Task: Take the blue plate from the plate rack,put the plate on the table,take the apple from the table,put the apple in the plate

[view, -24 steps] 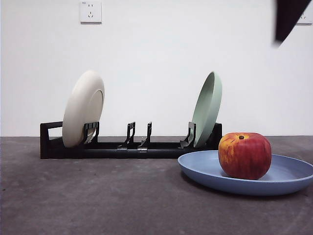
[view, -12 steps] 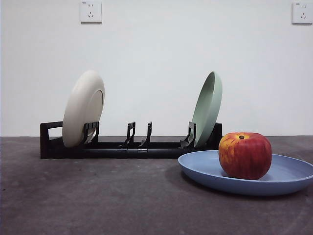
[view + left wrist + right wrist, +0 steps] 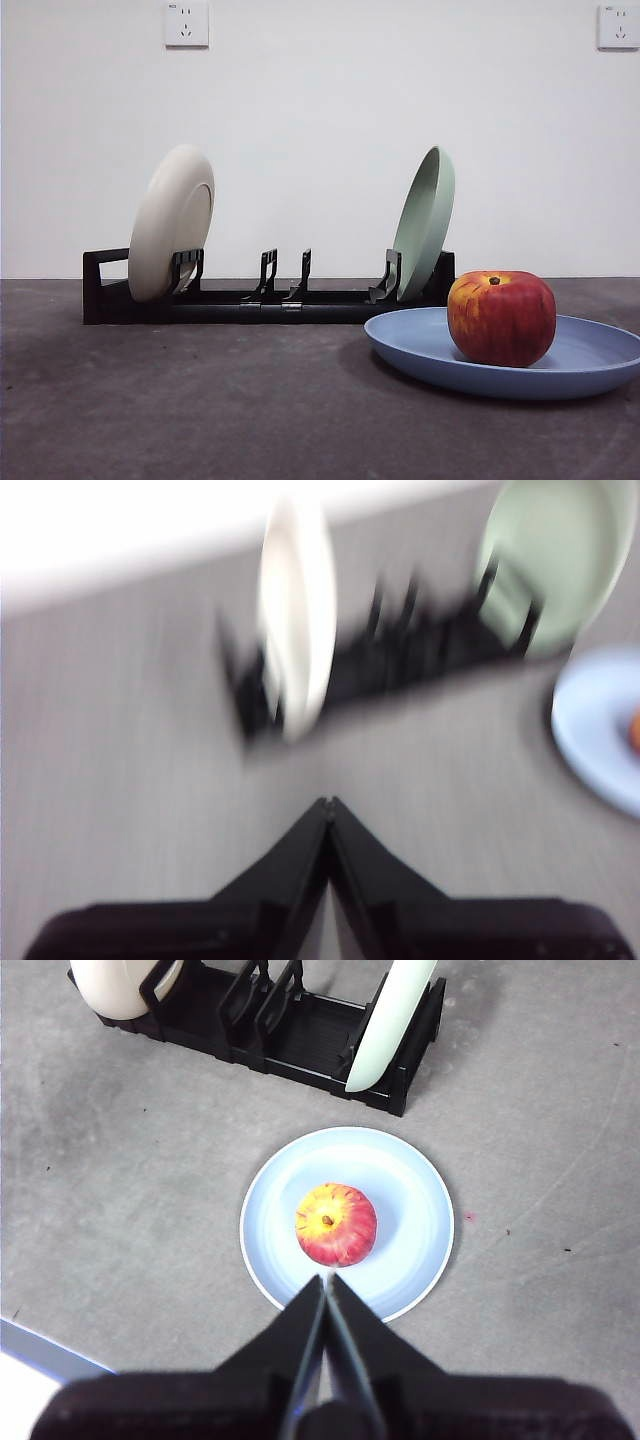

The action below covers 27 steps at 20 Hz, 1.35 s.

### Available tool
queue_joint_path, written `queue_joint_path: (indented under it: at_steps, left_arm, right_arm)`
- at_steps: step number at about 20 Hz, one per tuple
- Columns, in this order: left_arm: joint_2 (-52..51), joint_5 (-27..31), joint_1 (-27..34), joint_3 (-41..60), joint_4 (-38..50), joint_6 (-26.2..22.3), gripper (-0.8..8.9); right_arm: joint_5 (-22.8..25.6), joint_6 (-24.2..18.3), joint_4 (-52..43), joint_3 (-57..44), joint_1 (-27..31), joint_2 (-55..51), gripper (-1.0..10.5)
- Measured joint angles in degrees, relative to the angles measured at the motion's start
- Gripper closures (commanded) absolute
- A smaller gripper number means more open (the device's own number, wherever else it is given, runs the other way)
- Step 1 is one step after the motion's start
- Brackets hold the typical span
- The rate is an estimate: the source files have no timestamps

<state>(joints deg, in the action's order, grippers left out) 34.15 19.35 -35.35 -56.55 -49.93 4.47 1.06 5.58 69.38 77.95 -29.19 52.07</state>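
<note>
White wall with two sockets rises behind a dark grey, rough, mottled desk (image 3: 200, 400). On the desk lies a round, shallow, matte dusty-blue plate (image 3: 590, 360), flat on the surface just in front of one end of a long, low black plate rack with upright slotted holders (image 3: 262, 298). A large red apple with yellow-orange streaks and a dark stem pit (image 3: 501, 318) sits upright near the middle of the blue plate. In the rack, a cream-white plate (image 3: 170, 222) stands on edge near the boxy end frame, and a pale green plate (image 3: 424, 222) stands on edge at the other end, nearest the blue plate; the middle slots hold nothing. The left gripper (image 3: 327, 805) hangs above bare desk in front of the rack, its black jaws pressed together, though this view is blurred. The right gripper (image 3: 326, 1282) hangs above the blue plate's near rim, beside the apple, its jaws pressed together and holding nothing.
</note>
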Motion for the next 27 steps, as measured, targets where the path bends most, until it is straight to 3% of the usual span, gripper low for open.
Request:
queue_joint_path:
  at_steps: [1,3,5,7,10,14,27]
  left_arm:
    - [-2.8,-7.1,5.5,6.4,10.9,-7.9,8.17]
    - [-7.7,-20.7,15.6,19.5,31.5,-15.7,8.17]
    - [-12.4,-29.1,24.7,32.9,48.2,-16.3,8.17]
    - [-17.4,-29.7,30.9,43.8,55.3,-14.1,8.17]
    - [-24.7,-28.6,34.0,54.4,54.7,-10.7,8.17]
    - [-33.0,-28.3,34.2,55.5,43.1,-9.7,8.17]
    - [-32.3,-28.3,34.2,55.5,40.9,-9.3,8.17]
  right_arm:
    - [0.0,0.0,0.0,0.0,0.0,0.2,9.5]
    - [0.0,0.0,0.0,0.0,0.0,0.6,9.5]
    - [0.0,0.0,0.0,0.0,0.0,1.1,9.5]
    - [0.0,0.0,0.0,0.0,0.0,1.6,9.5]
    - [0.1,0.0,0.0,0.0,0.0,2.4,9.5]
    - [0.6,0.0,0.0,0.0,0.0,3.8,9.5]
    - [2.6,0.0,0.0,0.0,0.0,6.9,9.5]
